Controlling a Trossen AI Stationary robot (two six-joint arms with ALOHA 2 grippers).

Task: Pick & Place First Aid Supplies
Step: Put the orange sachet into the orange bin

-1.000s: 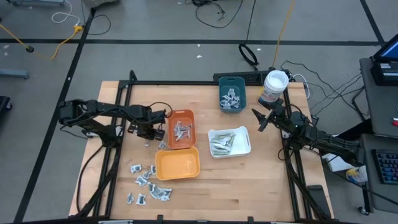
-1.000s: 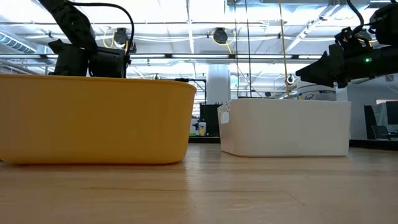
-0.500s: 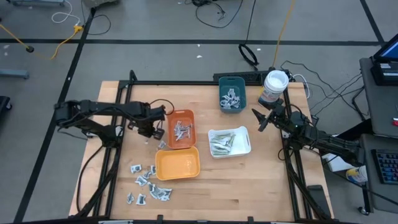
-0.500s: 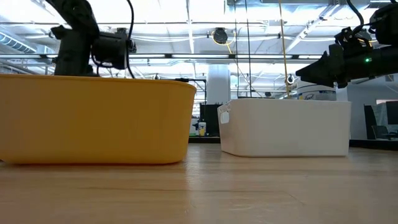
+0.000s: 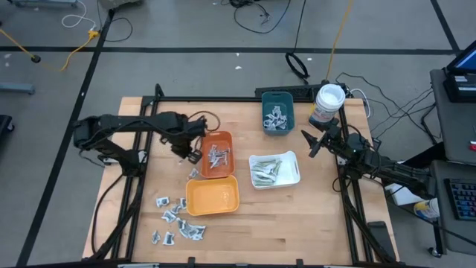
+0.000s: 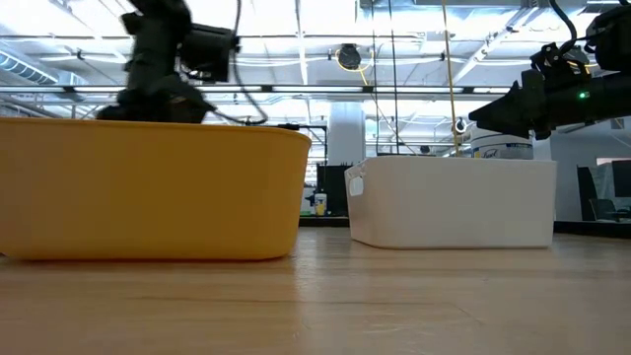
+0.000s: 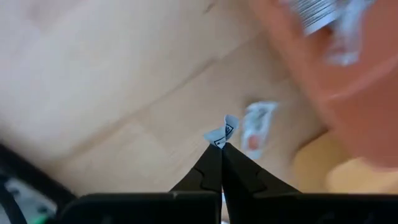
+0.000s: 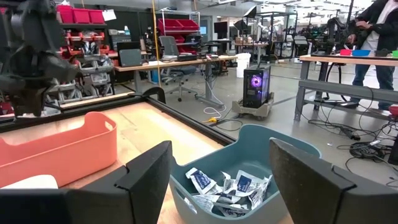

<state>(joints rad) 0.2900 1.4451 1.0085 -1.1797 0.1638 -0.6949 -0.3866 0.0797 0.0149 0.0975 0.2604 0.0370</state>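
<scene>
Jaws of left gripper pinched together on sachet, protruding beyond tips.

**A robotics lab in an open industrial hall**

The wooden table stands on a grey concrete floor strewn with cables. Beyond it stretch workbenches, shelving with red bins, office chairs, a lit computer tower and a ceiling of strip lights. A person stands at a far bench.
</scene>
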